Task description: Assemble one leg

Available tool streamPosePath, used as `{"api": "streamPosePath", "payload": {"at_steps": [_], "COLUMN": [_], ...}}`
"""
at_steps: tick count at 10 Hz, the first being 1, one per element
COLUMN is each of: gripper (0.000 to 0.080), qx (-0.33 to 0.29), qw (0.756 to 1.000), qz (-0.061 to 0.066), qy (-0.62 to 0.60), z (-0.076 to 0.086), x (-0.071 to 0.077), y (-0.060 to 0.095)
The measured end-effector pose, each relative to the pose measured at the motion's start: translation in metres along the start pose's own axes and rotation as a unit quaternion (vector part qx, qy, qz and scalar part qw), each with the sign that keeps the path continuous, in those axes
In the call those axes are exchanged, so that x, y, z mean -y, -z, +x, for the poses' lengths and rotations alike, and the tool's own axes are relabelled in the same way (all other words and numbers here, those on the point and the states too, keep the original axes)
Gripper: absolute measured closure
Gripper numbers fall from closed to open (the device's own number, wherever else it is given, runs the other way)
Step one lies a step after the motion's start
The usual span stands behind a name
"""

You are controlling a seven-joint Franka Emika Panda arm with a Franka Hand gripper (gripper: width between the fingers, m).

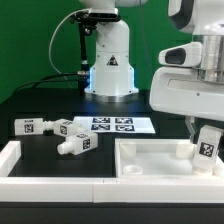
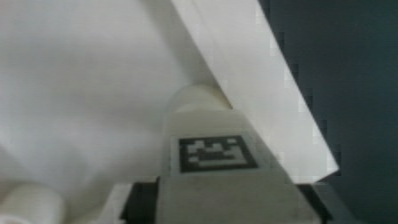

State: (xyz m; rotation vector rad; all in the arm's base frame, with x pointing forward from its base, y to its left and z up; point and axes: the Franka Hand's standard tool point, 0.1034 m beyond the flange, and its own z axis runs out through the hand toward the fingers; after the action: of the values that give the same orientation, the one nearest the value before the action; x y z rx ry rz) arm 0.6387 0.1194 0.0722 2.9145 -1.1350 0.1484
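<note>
My gripper (image 1: 207, 140) is at the exterior view's right, shut on a white leg (image 1: 207, 146) with a black-and-white tag, held upright over the right end of the large white slab (image 1: 150, 158). In the wrist view the leg (image 2: 219, 150) fills the space between my dark fingers (image 2: 146, 200), its tag facing the camera, with the slab (image 2: 89, 90) close beneath it. Three look-alike legs lie on the table at the exterior view's left: one (image 1: 30, 125), one (image 1: 72, 127) and one (image 1: 76, 145).
The marker board (image 1: 115, 124) lies flat in the middle of the table, behind the slab. The arm's white base (image 1: 110, 60) stands at the back. A white wall (image 1: 40, 165) runs along the front left.
</note>
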Motion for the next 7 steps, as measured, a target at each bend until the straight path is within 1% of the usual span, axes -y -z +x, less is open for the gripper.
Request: {"api": "streamPosePath", "payload": {"at_steps": [1, 2, 3, 4, 5, 6, 7], "gripper": [0.0515, 0.0515, 0.0515, 0.0515, 0.0515, 0.0515, 0.0428], "qx": [0.003, 0.009, 0.018, 0.023, 0.023, 0.023, 0.021], "qw": [0.998, 0.991, 0.975, 0.961, 0.956, 0.959, 0.966], "qz": [0.000, -0.004, 0.006, 0.012, 0.011, 0.011, 0.011], "qy": [-0.070, -0.130, -0.222, -0.276, -0.292, -0.284, -0.256], "z": [0.0005, 0.0000, 0.0007, 0.0023, 0.0017, 0.0017, 0.0007], "x": [-0.0003, -0.0010, 0.0004, 0.0007, 0.0009, 0.0009, 0.0016], "y": [-0.0001, -0.0001, -0.0002, 0.0003, 0.0000, -0.0001, 0.0001]}}
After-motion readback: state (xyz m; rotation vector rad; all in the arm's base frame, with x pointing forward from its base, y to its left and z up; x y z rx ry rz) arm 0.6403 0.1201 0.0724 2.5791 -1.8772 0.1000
